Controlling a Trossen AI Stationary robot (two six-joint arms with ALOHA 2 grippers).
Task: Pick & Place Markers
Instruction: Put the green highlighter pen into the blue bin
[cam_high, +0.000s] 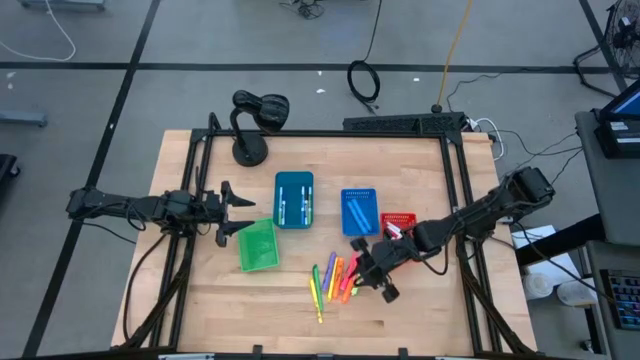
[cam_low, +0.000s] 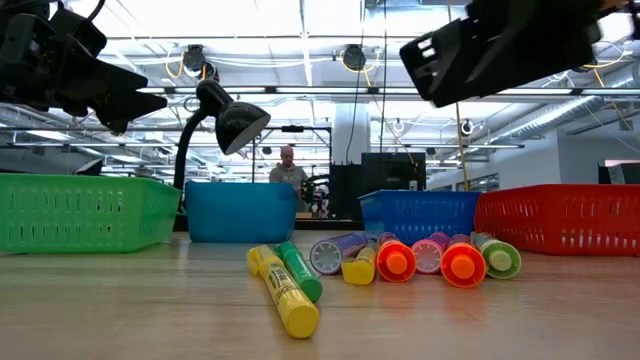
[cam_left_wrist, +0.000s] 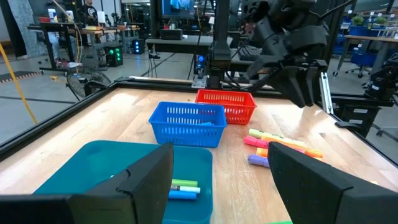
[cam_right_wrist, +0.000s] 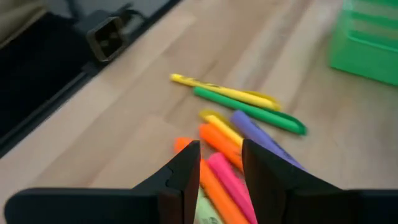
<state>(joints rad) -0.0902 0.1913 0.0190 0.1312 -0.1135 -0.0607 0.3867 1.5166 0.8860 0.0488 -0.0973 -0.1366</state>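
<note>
Several neon markers (cam_high: 335, 280) in yellow, green, purple, orange and pink lie loose on the wooden table near its front edge; the low view shows them (cam_low: 400, 262) end-on. My right gripper (cam_high: 360, 268) hangs above their right end, tilted down at them, open with nothing between its fingers (cam_right_wrist: 221, 155). A few more markers (cam_left_wrist: 183, 186) lie in the teal bin (cam_high: 278, 200). My left gripper (cam_high: 232, 212) waits open at the table's left, level, pointing toward the bins (cam_left_wrist: 221, 180).
A green bin (cam_high: 258, 245) stands left of the loose markers. A blue basket (cam_high: 346, 212) and a red basket (cam_high: 400, 220) stand behind them. A black desk lamp (cam_high: 250, 130) is at the far left. Bare wood lies along the front edge.
</note>
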